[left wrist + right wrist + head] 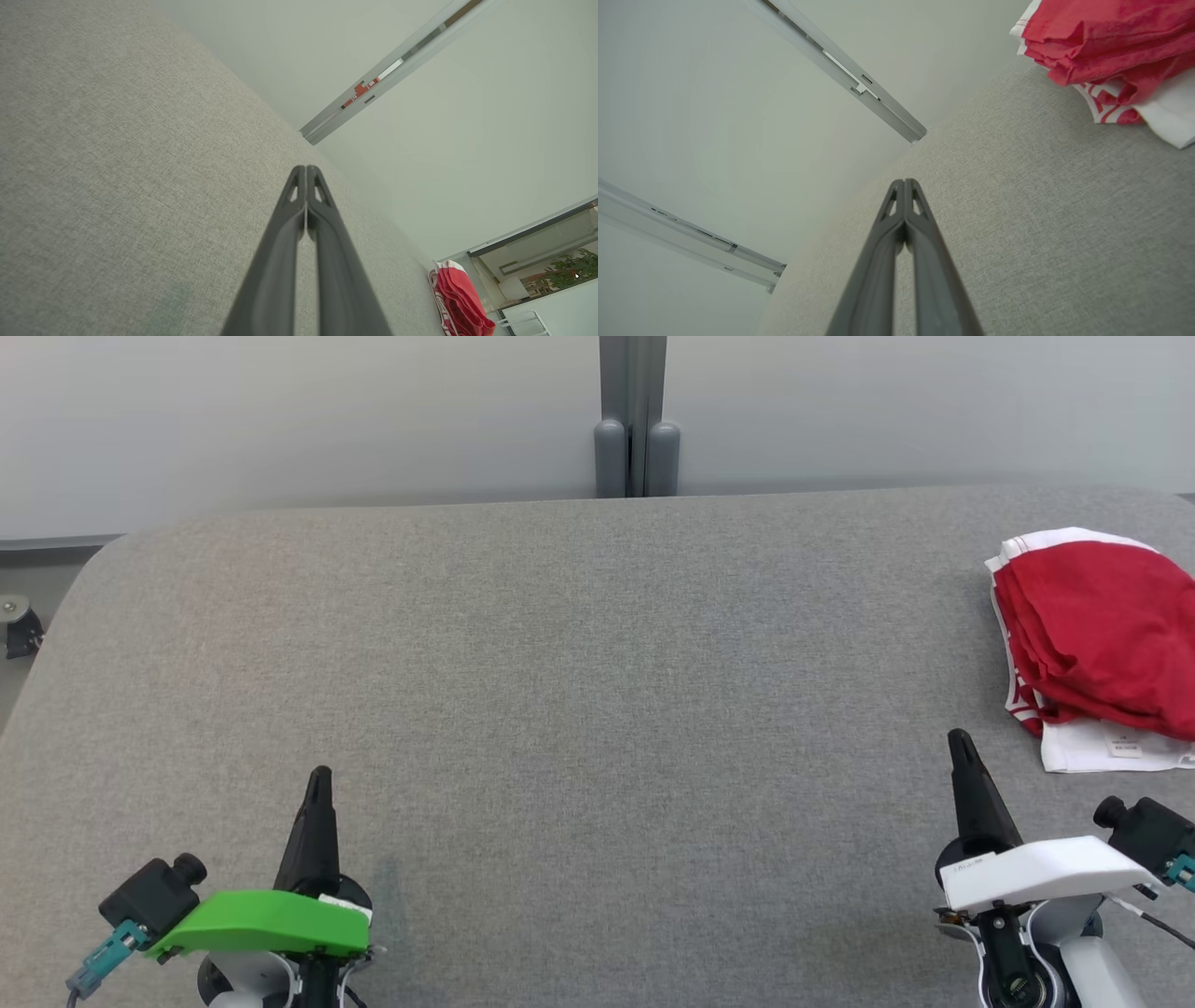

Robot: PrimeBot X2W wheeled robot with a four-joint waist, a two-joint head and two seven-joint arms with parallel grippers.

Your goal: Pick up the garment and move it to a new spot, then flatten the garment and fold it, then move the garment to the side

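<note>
We see a red and white garment [1097,635] lying in a folded bundle at the far right of a grey fabric-covered table [579,653], cut off by the right edge of the head view. Its red layers are heaped on top. A white layer sticks out underneath along the near side, with a small label on it. A strip of red-on-white lettering shows along the left side, too small for us to read. Nothing is holding the garment.

Our right gripper [959,741] is near the garment's near-left corner but apart from it. Its two dark fingers are pressed together into a single point and grip nothing. In the right wrist view the same gripper [904,182] has its tips meeting over bare table, and the garment [1106,42] sits in the upper right corner, clear of the fingers. A white cover [1036,870] sits over this wrist.

Our left gripper [319,777] is well apart from the garment, at the lower left of the head view under a green cover [266,922]. Its fingers are also pressed together and empty. In the left wrist view this gripper [306,169] has its tips meeting above the grey surface, and the garment [460,298] is small at the lower right.

Beyond the table is a pale wall with a grey vertical post [635,420] at its middle.
</note>
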